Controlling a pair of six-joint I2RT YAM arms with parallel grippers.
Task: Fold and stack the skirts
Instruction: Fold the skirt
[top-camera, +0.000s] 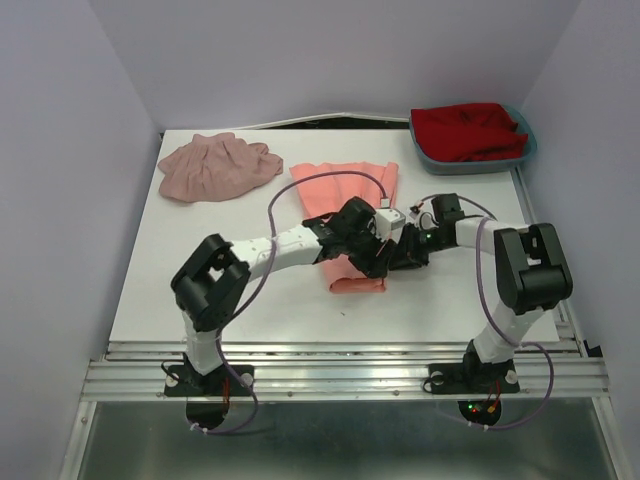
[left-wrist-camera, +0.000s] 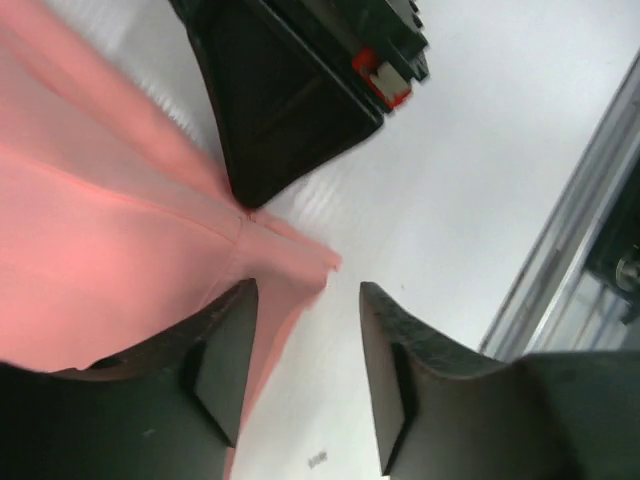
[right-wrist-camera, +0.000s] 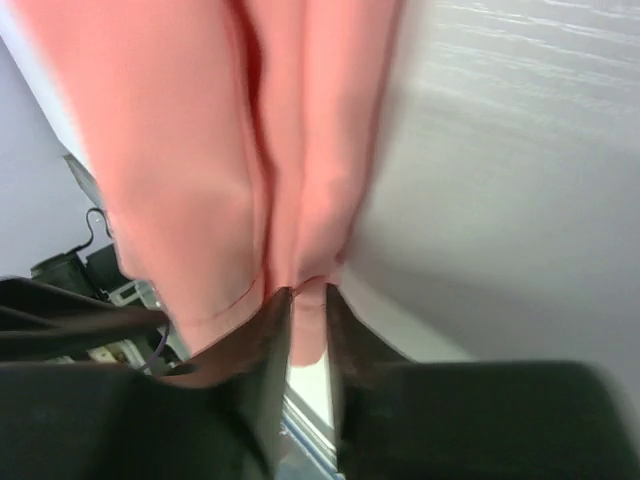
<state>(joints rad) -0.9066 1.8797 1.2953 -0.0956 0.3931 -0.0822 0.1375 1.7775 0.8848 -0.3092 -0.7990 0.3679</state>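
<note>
The salmon-coral skirt (top-camera: 345, 185) lies mid-table, folded into a long strip that reaches toward the near edge. Both grippers meet over its near right corner. My left gripper (left-wrist-camera: 307, 290) is open, one finger over the skirt's (left-wrist-camera: 120, 230) edge and the other over bare table, nothing pinched. The right gripper (right-wrist-camera: 308, 292) has its jaws parted a narrow way, with a fold of the skirt (right-wrist-camera: 300, 150) lying in the gap. In the top view the left gripper (top-camera: 372, 258) and right gripper (top-camera: 392, 256) sit side by side. The mauve-pink skirt (top-camera: 215, 165) lies crumpled at the back left.
A teal bin (top-camera: 528, 140) holding red cloth (top-camera: 465, 130) stands at the back right corner. The white table (top-camera: 200, 260) ends in a metal rail along the near edge. Purple walls close in the left, right and back.
</note>
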